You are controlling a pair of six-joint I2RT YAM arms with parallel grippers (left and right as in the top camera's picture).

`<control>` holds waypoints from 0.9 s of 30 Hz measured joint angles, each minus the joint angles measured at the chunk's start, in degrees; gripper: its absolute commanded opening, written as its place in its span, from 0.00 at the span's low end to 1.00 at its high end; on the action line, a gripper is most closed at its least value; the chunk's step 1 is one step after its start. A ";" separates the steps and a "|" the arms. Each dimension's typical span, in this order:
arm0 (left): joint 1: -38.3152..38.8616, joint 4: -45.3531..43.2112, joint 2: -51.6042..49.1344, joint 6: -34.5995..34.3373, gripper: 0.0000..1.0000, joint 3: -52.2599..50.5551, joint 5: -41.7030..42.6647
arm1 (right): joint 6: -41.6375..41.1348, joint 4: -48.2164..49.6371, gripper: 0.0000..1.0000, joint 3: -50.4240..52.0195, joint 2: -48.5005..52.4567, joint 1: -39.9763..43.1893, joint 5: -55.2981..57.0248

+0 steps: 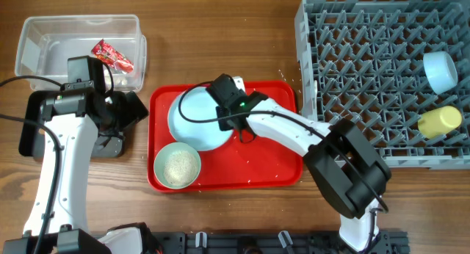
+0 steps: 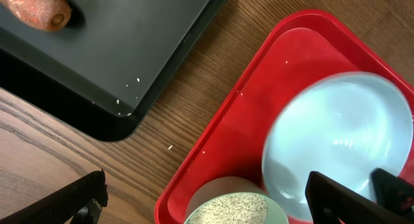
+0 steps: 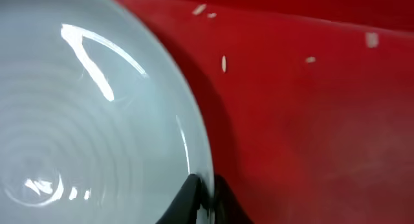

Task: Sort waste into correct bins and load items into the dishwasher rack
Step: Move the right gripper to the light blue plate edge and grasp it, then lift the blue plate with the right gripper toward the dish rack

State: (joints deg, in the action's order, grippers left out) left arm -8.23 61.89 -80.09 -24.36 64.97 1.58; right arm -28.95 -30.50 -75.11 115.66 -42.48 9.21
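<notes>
A pale blue plate (image 1: pixel 194 114) lies on the red tray (image 1: pixel 272 162). It also shows in the left wrist view (image 2: pixel 336 140) and the right wrist view (image 3: pixel 77 120). My right gripper (image 1: pixel 236 129) (image 3: pixel 208 198) is shut on the plate's right rim. A pale blue bowl of white rice (image 1: pixel 177 164) (image 2: pixel 236 208) stands at the tray's front left. My left gripper (image 1: pixel 136 111) (image 2: pixel 213 204) is open and empty, above the gap between the black tray (image 2: pixel 129 49) and the red tray. An orange sweet potato (image 2: pixel 39 7) lies in the black tray. The red wrapper (image 1: pixel 111 56) lies in the clear tub (image 1: pixel 44 41). Spoon and paper are out of view.
The grey dishwasher rack (image 1: pixel 367 63) stands at the right, with a pale blue bowl (image 1: pixel 440 70) and a yellow cup (image 1: pixel 439 120) at its right side. Loose rice grains (image 3: pixel 224 63) are scattered on the red tray and on the wood beside it.
</notes>
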 measured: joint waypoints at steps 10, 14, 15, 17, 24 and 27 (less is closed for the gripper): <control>0.00 0.00 0.00 0.00 0.99 0.00 0.02 | 2.27 -12.79 0.28 0.07 -1.84 9.90 1.51; 0.00 0.00 0.00 0.00 0.99 0.00 0.02 | 5.25 -14.34 0.38 0.17 -1.88 12.31 -1.75; 0.00 0.00 0.00 0.00 0.99 0.00 0.02 | 5.90 -14.32 0.38 0.24 -1.88 12.66 -2.58; 0.00 0.02 0.00 0.00 0.98 0.00 0.02 | 6.43 -14.10 0.38 0.61 -2.05 12.92 -3.48; 0.00 0.13 0.00 0.00 0.98 0.00 0.02 | 7.13 -12.04 0.10 2.67 -3.26 12.92 -6.49; 0.00 0.20 0.00 0.00 0.98 0.00 0.02 | 6.97 -11.63 0.04 2.67 -3.45 13.05 -8.17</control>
State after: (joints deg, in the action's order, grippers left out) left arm -8.23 62.08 -80.09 -24.36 64.97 1.61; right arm -21.98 -42.13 -72.44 112.20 -29.43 1.04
